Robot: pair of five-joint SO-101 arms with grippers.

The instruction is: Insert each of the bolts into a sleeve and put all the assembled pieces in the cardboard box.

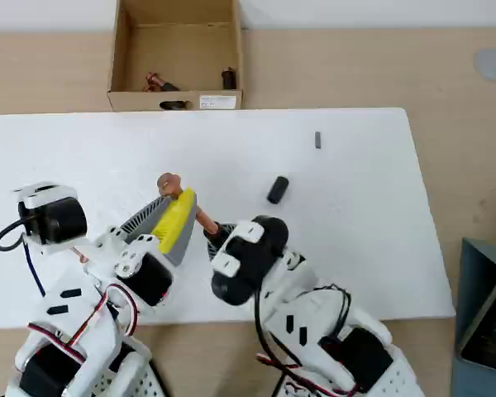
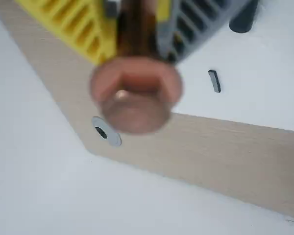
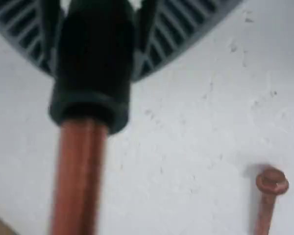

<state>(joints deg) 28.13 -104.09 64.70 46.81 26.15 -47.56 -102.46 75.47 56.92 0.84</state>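
My left gripper [image 1: 178,198], with one yellow and one grey finger, is shut on the shaft of a copper bolt [image 1: 170,184] above the white mat [image 1: 355,248]. The bolt's hex head [image 2: 135,95] points away from the arm. Its shaft runs into a black sleeve [image 3: 90,63], which my right gripper [image 3: 95,19] is shut on just beside the left one [image 1: 216,234]. A second black sleeve [image 1: 277,189] lies loose mid-mat. Another copper bolt [image 3: 269,196] lies on the mat. The cardboard box [image 1: 132,50] at the far edge holds two assembled pieces [image 1: 155,82].
A small dark pin [image 1: 317,140] lies on the mat beyond the loose sleeve. A round grommet [image 1: 494,64] sits in the wooden table at the far right. A grey bin [image 1: 479,314] stands off the mat's right edge.
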